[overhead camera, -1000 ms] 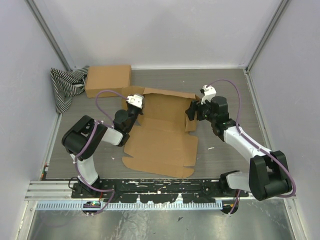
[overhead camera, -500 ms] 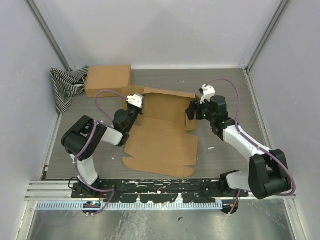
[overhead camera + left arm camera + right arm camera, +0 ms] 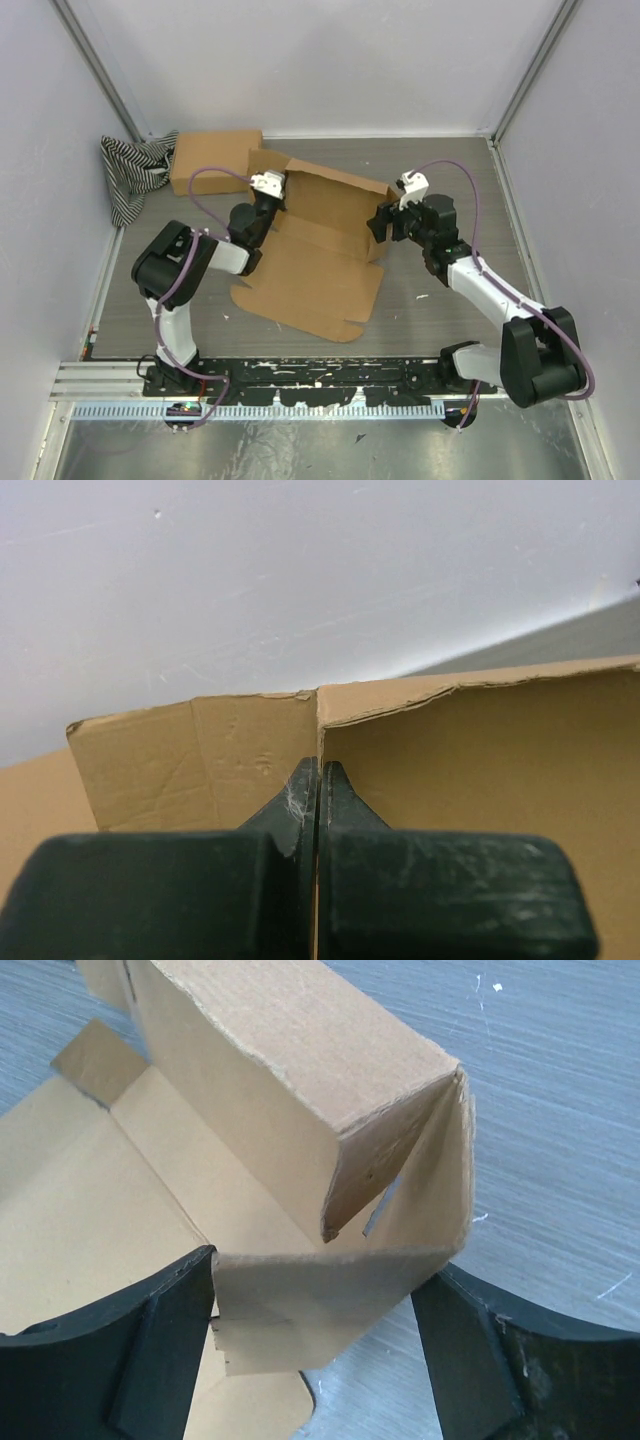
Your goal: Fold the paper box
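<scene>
Just right of the closed brown carton (image 3: 215,160), and a little nearer the arms than it, the paper box (image 3: 320,260) lies on the grey table (image 3: 450,170) as a half-formed blank of plain brown card. Its broad base panel lies low, with the scalloped tabs along the edge farthest from the carton. Its long rear wall stands up, with a ragged top edge and a short side flap bent round at each end. The inside faces show only bare card, and what the carton holds cannot be seen, since its flaps are down. At the wall's corner closest to the carton, the left gripper (image 3: 262,205) is pinched tight. In the left wrist view its black fingers (image 3: 420,880) meet flat together, and the card's corner crease rises straight from their tips. At the end of the wall farthest from the carton, the right gripper (image 3: 385,222) stands with its jaws spread wide. In the right wrist view the bent end flap of the box (image 3: 290,1080) spans the gap from one dark finger (image 3: 160,1340) to the other, but whether the pads press on it cannot be told. A striped cloth (image 3: 130,170) is bunched against the carton's left side, touching it.
</scene>
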You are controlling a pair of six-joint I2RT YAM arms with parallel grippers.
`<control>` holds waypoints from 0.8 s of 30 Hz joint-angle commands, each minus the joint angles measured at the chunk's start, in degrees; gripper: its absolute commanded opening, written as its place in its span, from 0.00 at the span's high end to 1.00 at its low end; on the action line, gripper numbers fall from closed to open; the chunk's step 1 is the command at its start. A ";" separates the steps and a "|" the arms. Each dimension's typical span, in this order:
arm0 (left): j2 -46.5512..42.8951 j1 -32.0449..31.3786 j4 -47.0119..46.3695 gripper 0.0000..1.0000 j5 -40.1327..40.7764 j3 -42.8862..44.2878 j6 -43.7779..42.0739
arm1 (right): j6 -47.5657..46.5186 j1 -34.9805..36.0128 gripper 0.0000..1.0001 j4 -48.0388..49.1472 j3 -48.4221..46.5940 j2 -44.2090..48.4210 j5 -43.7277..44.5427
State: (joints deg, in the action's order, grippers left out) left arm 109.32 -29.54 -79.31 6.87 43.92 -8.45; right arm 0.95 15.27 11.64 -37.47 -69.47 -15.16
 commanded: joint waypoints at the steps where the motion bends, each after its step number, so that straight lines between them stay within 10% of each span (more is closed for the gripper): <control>1: 2.86 1.11 -2.75 1.00 1.01 5.10 1.89 | -3.56 0.18 0.18 6.27 -4.61 -3.74 -1.68; 24: 10.37 8.47 -2.70 1.00 4.19 11.13 15.20 | -5.60 -6.12 0.09 11.62 -12.65 -13.42 -20.07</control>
State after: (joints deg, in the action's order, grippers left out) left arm 119.33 -21.63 -79.55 10.87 53.89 5.37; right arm -3.18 10.20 19.79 -47.13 -83.53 -32.77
